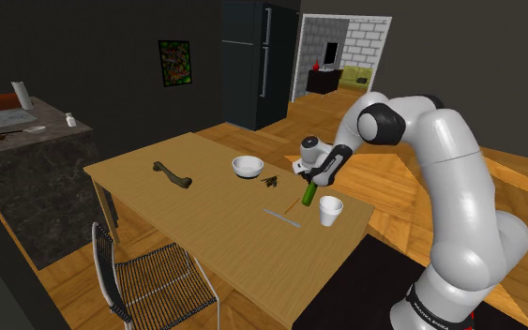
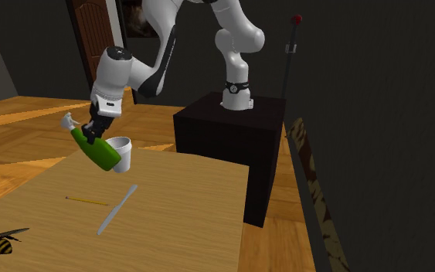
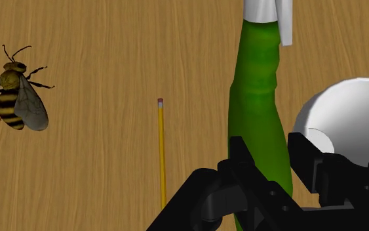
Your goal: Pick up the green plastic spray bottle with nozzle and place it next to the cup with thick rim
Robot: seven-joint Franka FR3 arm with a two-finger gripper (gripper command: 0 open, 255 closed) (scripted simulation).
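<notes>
Green spray bottle [image 3: 255, 98] tight in the closed gripper [image 3: 269, 147], aslant, just beside the white cup [image 3: 354, 113]

White cup [image 1: 330, 210] beside, pencil and bee on the table beyond

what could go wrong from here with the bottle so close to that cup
The hand holds the green spray bottle tilted, its base right by the white cup. Lowering it could nudge or tip the cup. Released at this slant, the bottle would likely fall over. The yellow pencil lies nearby on the table; a base set on it might wobble.
</notes>
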